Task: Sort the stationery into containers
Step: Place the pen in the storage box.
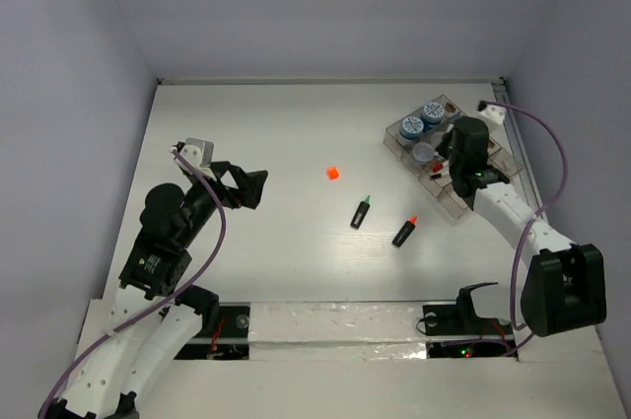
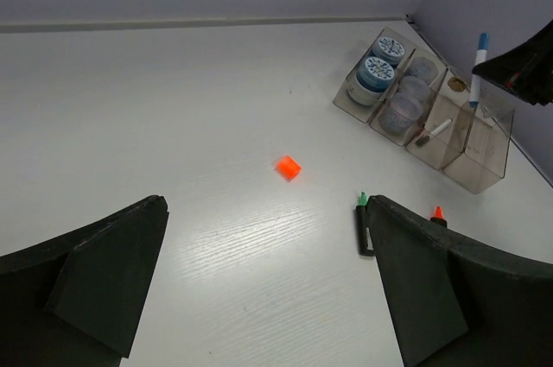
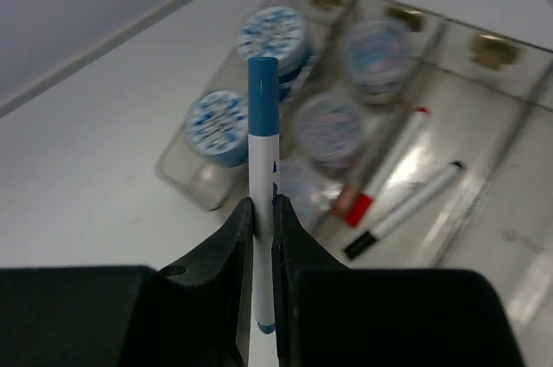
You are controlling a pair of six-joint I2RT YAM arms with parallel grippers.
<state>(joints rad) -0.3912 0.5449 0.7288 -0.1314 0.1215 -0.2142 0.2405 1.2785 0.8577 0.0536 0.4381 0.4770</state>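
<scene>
- Top view: the clear tray (image 1: 454,210) sits at the far right of the white surface (image 1: 266,123). Two blue-lidded pots (image 1: 432,112) stand in its far-left compartment, with a greyish-lidded pot (image 1: 424,153) in the compartment just beside them
- Top view: the right arm (image 1: 503,207) reaches over the tray, and its wrist covers the middle compartments
- Top view: the orange cube (image 1: 333,173) lies loose, well left of the tray. The green-tipped highlighter (image 1: 361,212) and the orange-tipped highlighter (image 1: 404,232) lie near each other but apart, left of the tray's near corner; the orange-tipped one is closer to the tray
- Top view: the left gripper (image 1: 254,190) hangs far left of the tray, fingers spread, nothing between them
- Left wrist view: the left gripper's fingers stand wide apart and empty. The cube and both highlighters lie on the surface between this gripper and the tray
- Left wrist view: the blue-capped pen (image 2: 478,69) stands upright above the tray, cap uppermost. One pen lies inside a tray compartment; its cap colour cannot be told here
- Right wrist view: the right gripper (image 3: 262,211) is clamped on the white barrel of the blue-capped pen, which is vertical and above the tray
- Right wrist view: the red-capped pen (image 3: 384,168) and the black-capped pen (image 3: 406,210) lie side by side inside the tray, next to the greyish-lidded pots. Whether a divider separates the two cannot be told
</scene>
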